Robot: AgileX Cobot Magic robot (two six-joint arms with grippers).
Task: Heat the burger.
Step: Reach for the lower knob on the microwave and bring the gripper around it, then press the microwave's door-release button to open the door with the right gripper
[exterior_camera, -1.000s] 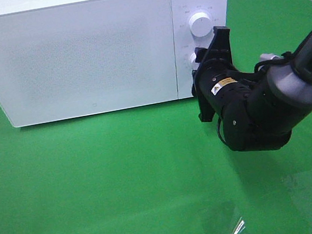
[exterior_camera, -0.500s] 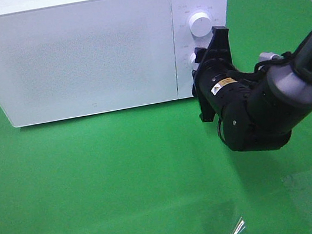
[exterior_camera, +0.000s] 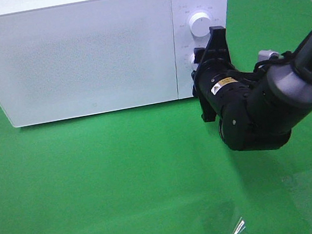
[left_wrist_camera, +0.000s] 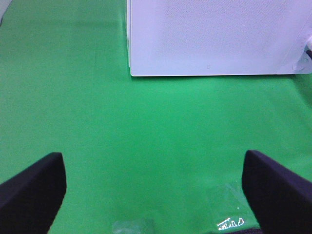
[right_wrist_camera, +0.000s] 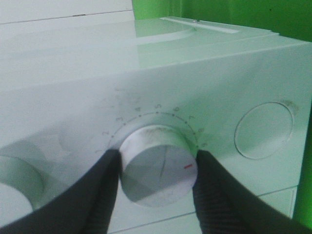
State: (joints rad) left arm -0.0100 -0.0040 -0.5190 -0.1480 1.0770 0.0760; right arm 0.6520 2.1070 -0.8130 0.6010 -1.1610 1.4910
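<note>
Rolled a little since a second ago: the right gripper (exterior_camera: 204, 54) has twisted at the wrist, its upper finger tipping slightly towards the upper dial (exterior_camera: 199, 24); the arm base has not shifted.

Right wrist view: both fingers (right_wrist_camera: 100, 195) press against opposite sides of the lower dial (right_wrist_camera: 157, 168), clamped on it. The dial's red mark (right_wrist_camera: 187, 166) sits close to one finger, beneath the printed number ring. I read the small roll as the dial beginning to turn, i.e. I am setting the time.

Left gripper (left_wrist_camera: 153, 195): jaws spread wide with nothing between them, hanging over the green cloth (left_wrist_camera: 146, 122) well short of the microwave (exterior_camera: 86, 51).

Burger: not visible in any view. The door (exterior_camera: 75, 58) is shut and its panel is opaque white, so I judge the burger is inside but cannot confirm it.

Judgement: loading is done and this is the last stage. Risk: the fingers slip on the smooth dial, so the wrist rolls without the dial following.
</note>
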